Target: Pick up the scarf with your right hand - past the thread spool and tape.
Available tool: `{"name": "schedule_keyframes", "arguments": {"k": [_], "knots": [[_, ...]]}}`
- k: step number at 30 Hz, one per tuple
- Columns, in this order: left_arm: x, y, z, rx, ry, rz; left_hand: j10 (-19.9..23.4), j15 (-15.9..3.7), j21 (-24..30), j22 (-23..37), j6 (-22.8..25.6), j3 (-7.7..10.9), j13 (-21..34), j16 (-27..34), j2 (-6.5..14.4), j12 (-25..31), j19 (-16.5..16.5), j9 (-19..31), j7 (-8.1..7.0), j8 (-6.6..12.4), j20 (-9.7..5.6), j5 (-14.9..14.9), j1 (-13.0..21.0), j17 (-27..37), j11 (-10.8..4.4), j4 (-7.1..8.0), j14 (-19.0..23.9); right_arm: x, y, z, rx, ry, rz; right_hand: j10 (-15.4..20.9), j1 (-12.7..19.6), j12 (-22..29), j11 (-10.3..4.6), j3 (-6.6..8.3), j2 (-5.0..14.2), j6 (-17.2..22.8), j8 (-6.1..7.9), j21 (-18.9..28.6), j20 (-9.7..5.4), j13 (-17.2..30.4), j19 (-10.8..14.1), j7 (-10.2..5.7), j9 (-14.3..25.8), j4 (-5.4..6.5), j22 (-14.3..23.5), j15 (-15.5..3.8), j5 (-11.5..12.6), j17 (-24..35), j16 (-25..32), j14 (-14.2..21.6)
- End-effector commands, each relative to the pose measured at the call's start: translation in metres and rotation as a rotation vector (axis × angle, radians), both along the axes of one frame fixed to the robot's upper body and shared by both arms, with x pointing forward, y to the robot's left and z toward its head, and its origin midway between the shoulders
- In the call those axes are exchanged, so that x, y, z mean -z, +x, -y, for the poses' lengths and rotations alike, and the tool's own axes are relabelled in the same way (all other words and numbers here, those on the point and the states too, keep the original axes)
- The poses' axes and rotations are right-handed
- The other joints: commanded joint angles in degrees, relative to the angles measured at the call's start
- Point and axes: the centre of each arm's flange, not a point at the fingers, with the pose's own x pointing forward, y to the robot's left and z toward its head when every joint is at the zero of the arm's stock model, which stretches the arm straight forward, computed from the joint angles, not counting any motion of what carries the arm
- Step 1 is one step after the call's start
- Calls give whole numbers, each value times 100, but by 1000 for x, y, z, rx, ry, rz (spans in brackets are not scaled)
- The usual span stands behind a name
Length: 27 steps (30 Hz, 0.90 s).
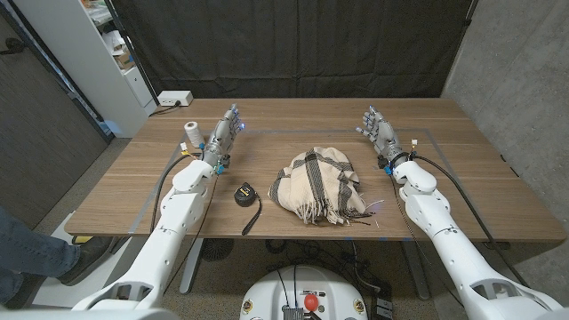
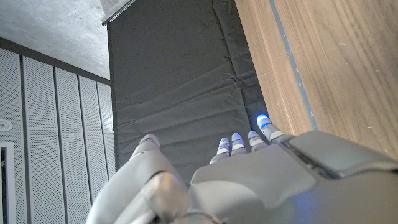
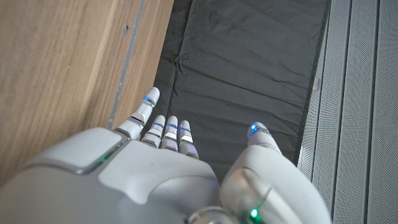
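Observation:
A cream scarf [image 1: 318,185] with dark plaid stripes lies bunched in a heap at the table's middle, its fringe toward the near edge. My right hand [image 1: 378,129] is up at the far right of the scarf, apart from it, fingers spread and holding nothing; its palm fills the lower part of the right wrist view [image 3: 155,174]. A white thread spool [image 1: 190,133] stands at the far left, just left of my left hand [image 1: 225,132], which is open with nothing in it [image 2: 249,180]. A black tape measure [image 1: 244,192] with its strap trailing lies left of the scarf.
The wooden table [image 1: 480,191] is outlined with a thin taped rectangle. A black curtain [image 1: 293,44] hangs behind it. A white power strip [image 1: 174,99] sits at the far left corner, beside a white shelf [image 1: 107,53]. A person's leg and shoe [image 1: 36,253] show at lower left.

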Motion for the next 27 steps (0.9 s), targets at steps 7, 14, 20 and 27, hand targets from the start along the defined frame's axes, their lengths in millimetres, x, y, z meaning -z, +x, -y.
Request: {"name": "schedule_keyframes", "arguments": {"k": [7, 14, 20, 27], "knots": [[4, -3, 1, 15, 54, -17, -166, 12, -46, 24, -29, 60, -12, 37, 41, 7, -1099, 24, -1, 38, 9, 36, 70, 8, -9, -27, -332, -1, -7, 9, 37, 2, 5, 102, 28, -39, 14, 17, 25, 73, 54, -72, 9, -31, -11, -35, -41, -12, 9, -10, 44, -24, 13, 24], [0, -6, 2, 7, 69, -10, -176, 11, -74, 25, -65, 66, -24, 34, 61, -8, -1102, 24, -13, 26, 23, 35, 81, 7, -5, -36, -341, -2, -7, 10, 24, 7, 19, 125, 33, -57, 3, 20, 40, 86, 59, -100, 4, -47, -2, -62, -62, -17, 10, -26, 52, -43, 13, 39], [-3, -7, 2, -1, 78, -11, -171, 8, -98, 27, -62, 71, -32, 31, 77, -14, -1111, 24, -15, 29, 47, 33, 91, 5, -14, -44, -349, -4, -9, 10, 12, 6, 41, 138, 49, -78, -9, 29, 62, 92, 61, -116, -11, -60, 41, -95, -80, -26, 10, -36, 60, -63, 15, 59], [-4, -6, 1, 11, 77, -19, -174, 7, -120, 29, -69, 77, -40, 32, 94, -23, -1112, 24, -19, 29, 69, 30, 101, 4, -7, -52, -350, -9, -13, 10, 0, -1, 72, 171, 64, -102, -26, 31, 73, 113, 68, -136, -26, -77, 108, -130, -105, -41, 10, -62, 70, -91, 22, 102]]}}
